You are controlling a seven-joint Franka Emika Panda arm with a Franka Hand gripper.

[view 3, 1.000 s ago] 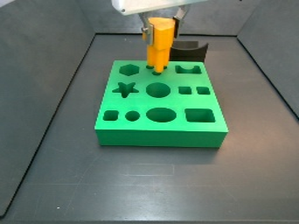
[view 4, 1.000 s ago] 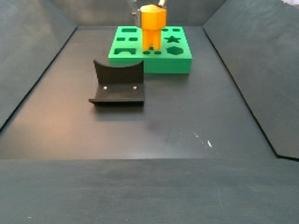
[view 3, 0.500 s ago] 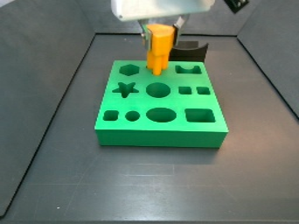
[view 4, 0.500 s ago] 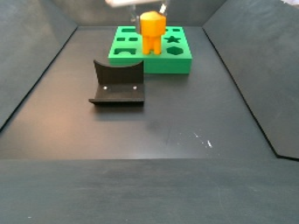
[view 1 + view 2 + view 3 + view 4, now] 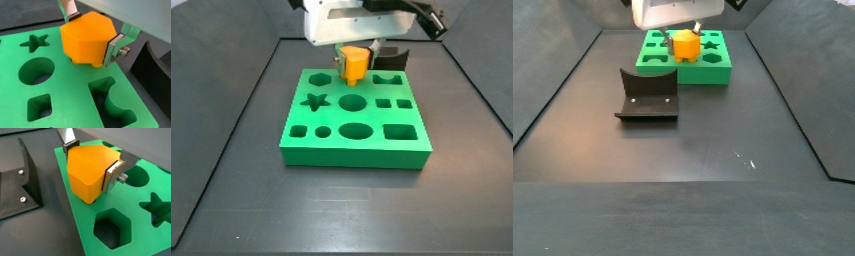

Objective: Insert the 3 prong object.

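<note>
The 3 prong object [image 5: 85,39] is an orange block with small pegs on its underside. It stands upright on the green board [image 5: 356,146] at the far row, its pegs down in the board's holes. My gripper [image 5: 91,37] is shut on it, one silver finger [image 5: 115,49] on each side. It shows in both side views [image 5: 353,64] [image 5: 684,45] and in a wrist view [image 5: 90,170]. I cannot tell how deep the pegs sit.
The green board [image 5: 73,107] has several shaped holes: a star [image 5: 315,101], circles, squares, a hexagon [image 5: 111,229]. The dark fixture [image 5: 647,98] stands on the floor beside the board [image 5: 714,75], and shows in a wrist view [image 5: 20,188]. Dark walls ring the floor.
My gripper has come down with the orange piece, from above the board into the board's holes at the far row.
</note>
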